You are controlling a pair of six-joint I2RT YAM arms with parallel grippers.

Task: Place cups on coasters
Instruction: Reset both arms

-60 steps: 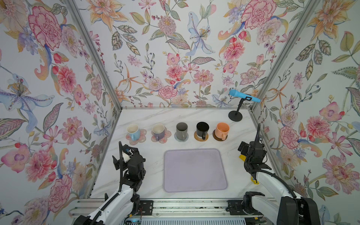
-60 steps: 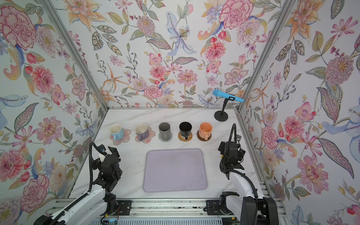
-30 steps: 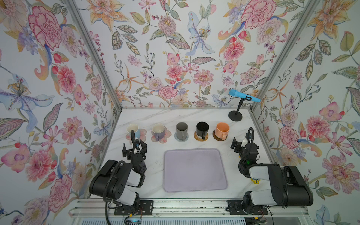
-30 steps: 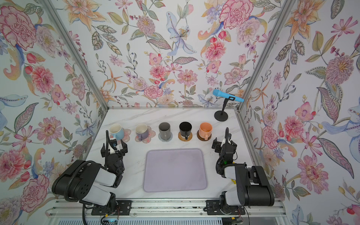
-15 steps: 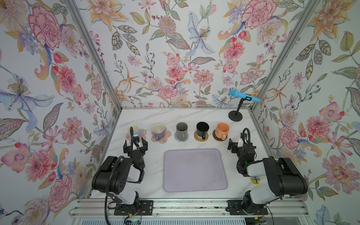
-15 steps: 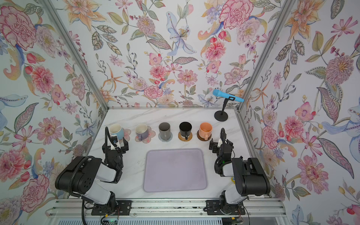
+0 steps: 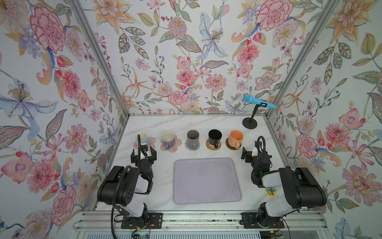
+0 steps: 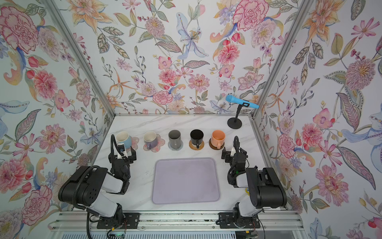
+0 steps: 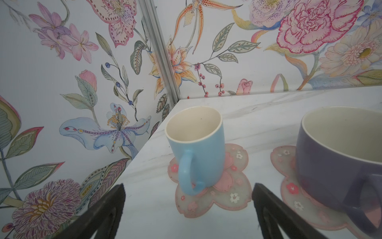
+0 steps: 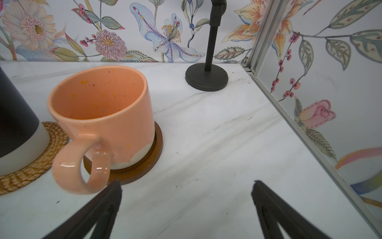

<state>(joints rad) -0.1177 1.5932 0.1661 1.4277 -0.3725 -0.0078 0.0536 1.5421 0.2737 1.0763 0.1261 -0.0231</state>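
- 5 cups (image 7: 193, 137) are sitting on 5 coasters (image 7: 219, 146).
- Left gripper (image 7: 143, 155) is hovering spread wide, empty, near light blue cup (image 9: 196, 149).
- Right gripper (image 10: 187, 184) is hovering likewise near peach cup (image 10: 107, 115).

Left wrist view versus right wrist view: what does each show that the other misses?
Only left wrist: light blue mug on a pink flower coaster, purple-grey mug on a second flower coaster. Only right wrist: peach mug on the dark wooden coaster, black mug on the woven coaster, black stand base. Both: marble table; left gripper and right gripper each open, empty.
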